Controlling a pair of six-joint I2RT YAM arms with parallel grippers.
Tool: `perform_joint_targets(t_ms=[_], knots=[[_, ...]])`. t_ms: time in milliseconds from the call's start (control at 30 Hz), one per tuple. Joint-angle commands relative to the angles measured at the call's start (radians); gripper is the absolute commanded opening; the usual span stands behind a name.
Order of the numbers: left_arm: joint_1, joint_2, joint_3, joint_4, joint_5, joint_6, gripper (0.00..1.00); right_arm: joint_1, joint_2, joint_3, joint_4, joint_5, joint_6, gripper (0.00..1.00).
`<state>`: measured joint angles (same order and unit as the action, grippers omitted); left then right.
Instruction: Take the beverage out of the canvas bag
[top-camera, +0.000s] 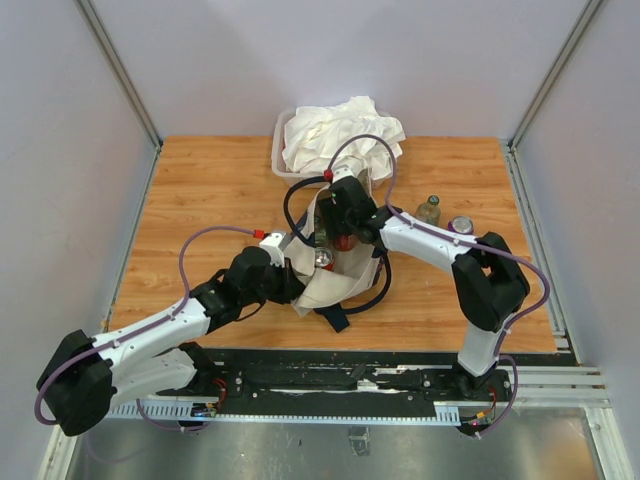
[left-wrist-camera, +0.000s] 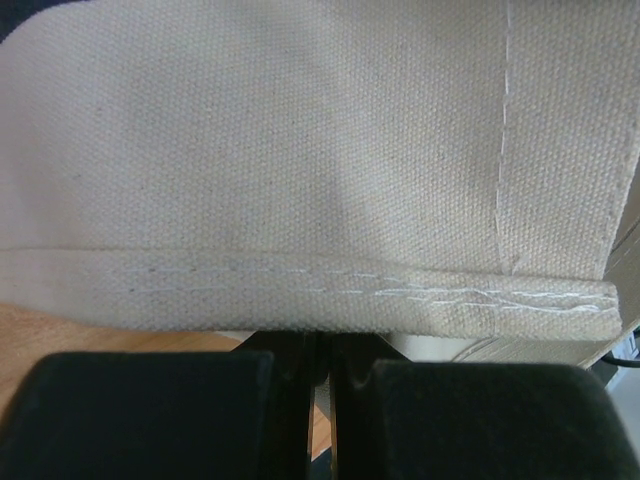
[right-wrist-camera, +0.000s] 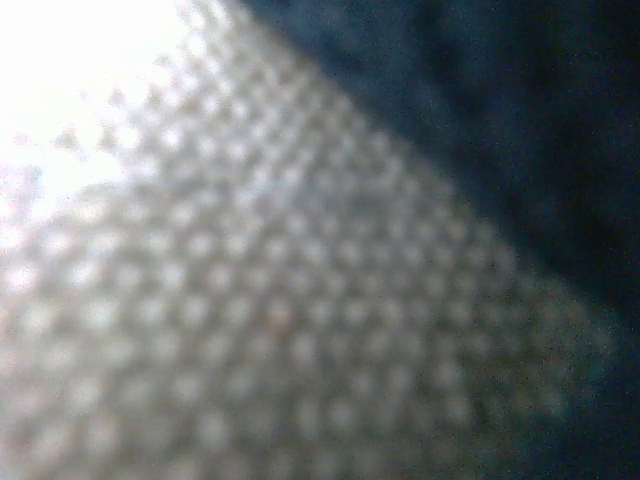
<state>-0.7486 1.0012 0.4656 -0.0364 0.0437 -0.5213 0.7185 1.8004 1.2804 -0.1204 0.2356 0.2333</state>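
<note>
Left gripper (left-wrist-camera: 322, 345) jaws nearly together, looks pinched on the hem of the canvas bag (top-camera: 316, 292) at its left edge. Right gripper (top-camera: 344, 222) is down in the bag mouth, but its wrist view is only blurred weave and navy, so cannot tell if its jaws are apart or closed. Silver top of a beverage (top-camera: 323, 259) shows inside the bag just beside the right gripper, so judged not out yet, with grasp, lift clear and set-down all left; a glass bottle (top-camera: 429, 209) and a can (top-camera: 461, 225) stand on the table (top-camera: 200, 200) right of the bag, apart from it.
</note>
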Motion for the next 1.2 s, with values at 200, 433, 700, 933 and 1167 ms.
perform_joint_targets(t_ms=[200,433,700,933,1167], knots=[[0.002,0.028,-0.016,-0.109,-0.037,0.009,0.07,-0.010,-0.209,0.041,-0.084,0.034,-0.113,0.01],[0.001,0.028,-0.015,-0.113,-0.040,0.012,0.07,-0.010,-0.352,0.072,-0.081,0.047,-0.138,0.01],[0.001,0.031,-0.013,-0.112,-0.036,0.018,0.07,-0.007,-0.521,0.157,-0.118,0.084,-0.187,0.01],[0.001,0.030,-0.013,-0.109,-0.034,0.022,0.07,-0.006,-0.676,0.192,-0.139,0.283,-0.269,0.01],[0.001,0.028,-0.012,-0.111,-0.032,0.024,0.07,-0.070,-0.768,0.040,-0.163,0.497,-0.284,0.01]])
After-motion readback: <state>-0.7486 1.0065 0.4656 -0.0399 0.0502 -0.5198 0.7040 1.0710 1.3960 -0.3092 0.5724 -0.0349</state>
